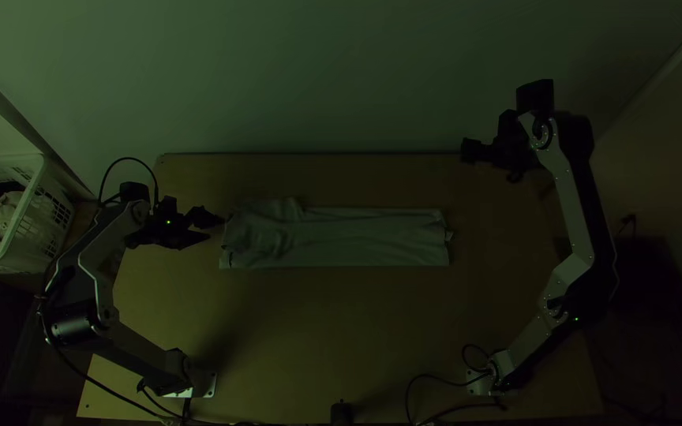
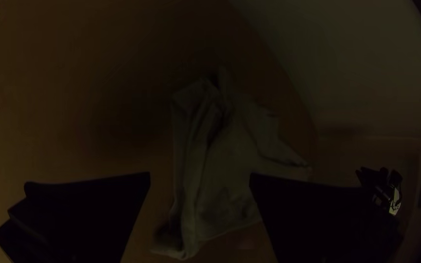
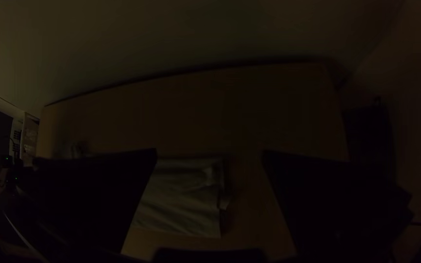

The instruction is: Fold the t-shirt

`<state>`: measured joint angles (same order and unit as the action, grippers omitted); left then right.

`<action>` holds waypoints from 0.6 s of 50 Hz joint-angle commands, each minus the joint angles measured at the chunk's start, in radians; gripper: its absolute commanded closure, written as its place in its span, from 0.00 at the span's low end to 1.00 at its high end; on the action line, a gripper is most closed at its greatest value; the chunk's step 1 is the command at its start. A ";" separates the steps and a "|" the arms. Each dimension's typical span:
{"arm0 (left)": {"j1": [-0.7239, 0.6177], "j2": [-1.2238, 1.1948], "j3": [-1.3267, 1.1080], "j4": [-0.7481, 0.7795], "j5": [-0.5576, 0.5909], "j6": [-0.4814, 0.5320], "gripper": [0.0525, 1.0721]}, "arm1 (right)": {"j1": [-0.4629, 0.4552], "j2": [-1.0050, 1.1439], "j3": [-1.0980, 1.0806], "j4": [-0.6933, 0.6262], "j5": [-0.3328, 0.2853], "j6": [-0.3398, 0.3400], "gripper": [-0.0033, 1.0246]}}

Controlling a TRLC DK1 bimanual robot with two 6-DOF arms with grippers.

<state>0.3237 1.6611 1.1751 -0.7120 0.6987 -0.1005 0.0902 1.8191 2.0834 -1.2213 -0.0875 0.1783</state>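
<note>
- So the t-shirt [image 1: 341, 238] is lying on the wooden table [image 1: 341, 315], kinda in the middle, folded into a long narrow strip running left to right in the top view
- Its left end is pretty rumpled, with wrinkles all over and a little bit poking up along the far edge. The rest looks way flatter, just some soft creases
- At the right end there's a small bit of cloth sticking out past the edge
- Left gripper [image 1: 215, 229] is right by the rumpled end, fingers spread wide. Can't tell if a tip is touching the cloth
- In the left wrist view you get that bunched end seen between the two fingers, with long creases in it
- Right gripper [image 1: 466, 150] is up near the far edge of the table, well apart from the shirt, and its fingers are wide too, going by the right wrist view
- White laundry basket [image 1: 35, 207] is off to the left, beside the table, with some light and dark cloth [image 1: 3, 213] in it
</note>
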 commanded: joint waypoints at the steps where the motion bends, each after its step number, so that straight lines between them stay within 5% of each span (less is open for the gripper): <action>1: 0.020 -0.001 -0.054 0.019 0.036 0.047 0.04 | 0.003 -0.047 -0.052 -0.017 -0.006 0.000 0.04; 30: 0.025 0.166 -0.081 0.037 0.127 0.139 0.04 | 0.046 -0.109 -0.143 -0.015 0.005 -0.002 0.04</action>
<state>0.3599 1.7870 1.1194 -0.6781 0.8307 0.0177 0.1307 1.7405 1.9617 -1.2285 -0.0864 0.1780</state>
